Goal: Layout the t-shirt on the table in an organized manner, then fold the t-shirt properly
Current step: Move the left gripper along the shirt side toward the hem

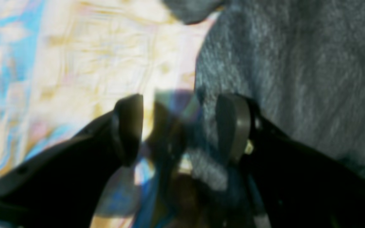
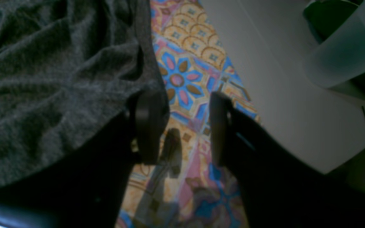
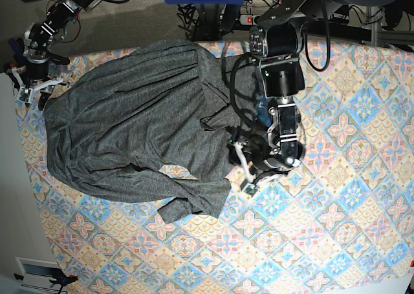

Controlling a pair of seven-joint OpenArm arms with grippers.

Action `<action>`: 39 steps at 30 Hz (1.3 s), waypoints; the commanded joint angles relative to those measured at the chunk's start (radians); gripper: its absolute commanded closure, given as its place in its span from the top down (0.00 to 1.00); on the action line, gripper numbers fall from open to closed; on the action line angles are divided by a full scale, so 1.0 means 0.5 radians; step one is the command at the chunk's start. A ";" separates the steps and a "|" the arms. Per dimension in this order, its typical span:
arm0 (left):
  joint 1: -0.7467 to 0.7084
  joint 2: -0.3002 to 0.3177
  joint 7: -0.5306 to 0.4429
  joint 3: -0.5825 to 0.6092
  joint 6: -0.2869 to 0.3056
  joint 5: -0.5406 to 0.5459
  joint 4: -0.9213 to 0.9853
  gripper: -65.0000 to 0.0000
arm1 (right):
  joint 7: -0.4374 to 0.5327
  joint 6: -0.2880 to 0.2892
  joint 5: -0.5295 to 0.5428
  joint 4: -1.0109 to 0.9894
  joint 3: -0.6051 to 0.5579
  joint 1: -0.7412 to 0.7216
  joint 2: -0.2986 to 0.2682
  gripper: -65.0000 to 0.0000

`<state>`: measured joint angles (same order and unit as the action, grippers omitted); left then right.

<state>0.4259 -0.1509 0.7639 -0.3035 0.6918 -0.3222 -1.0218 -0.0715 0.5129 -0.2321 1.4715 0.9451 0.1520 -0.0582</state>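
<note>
While the t-shirt lies spread but wrinkled over the far left part of the worktop, both arms sit at its edges. Seen from the base view, the shirt covers the patterned cloth from the far edge down toward the middle, with a loose flap folded over at its near right corner and heavy creases running across the body.

The left gripper is low at the shirt's right edge, near the middle of the worktop. Its jaws stand apart, one over bare cloth and one over grey fabric, with the shirt's edge lying between them (the wrist view is too blurred to tell whether a pad touches the fabric); nothing is pinched.

The right gripper is at the far left corner of the worktop, beside the shirt's left edge. Its jaws are also parted, with only the flowered pattern showing in the gap; the grey fabric lies against the outer side of one jaw, and nothing is held
</note>
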 commanded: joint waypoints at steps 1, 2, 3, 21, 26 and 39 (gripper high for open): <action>0.055 -0.012 0.014 0.010 0.013 0.004 0.029 0.55 | 0.056 -0.009 0.027 0.032 0.005 -0.011 -0.036 0.36; 0.055 -0.012 0.005 0.010 0.013 0.004 0.060 0.54 | 0.056 -0.009 0.027 0.032 0.005 -0.011 -0.036 0.36; 0.055 -0.012 0.002 0.010 0.013 0.004 0.060 0.52 | 0.056 -0.009 0.027 0.032 0.005 -0.011 -0.036 0.36; -0.184 0.273 -0.004 -0.281 0.013 0.004 -0.057 0.05 | 0.056 -0.009 0.027 0.032 0.005 -0.023 -0.036 0.36; -0.184 0.380 -0.007 -0.398 0.013 0.004 -0.072 0.05 | 0.056 -0.009 0.027 0.029 0.002 -0.023 -0.036 0.36; -0.181 0.401 0.002 -0.367 0.013 -0.002 -0.072 0.39 | 0.056 -0.009 0.027 0.029 0.002 -0.017 -0.036 0.36</action>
<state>0.3332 0.0357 0.6872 -0.4843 0.7532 -0.2314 -1.0622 -0.0711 0.5152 -0.2325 1.4708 0.9432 0.1497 -0.0586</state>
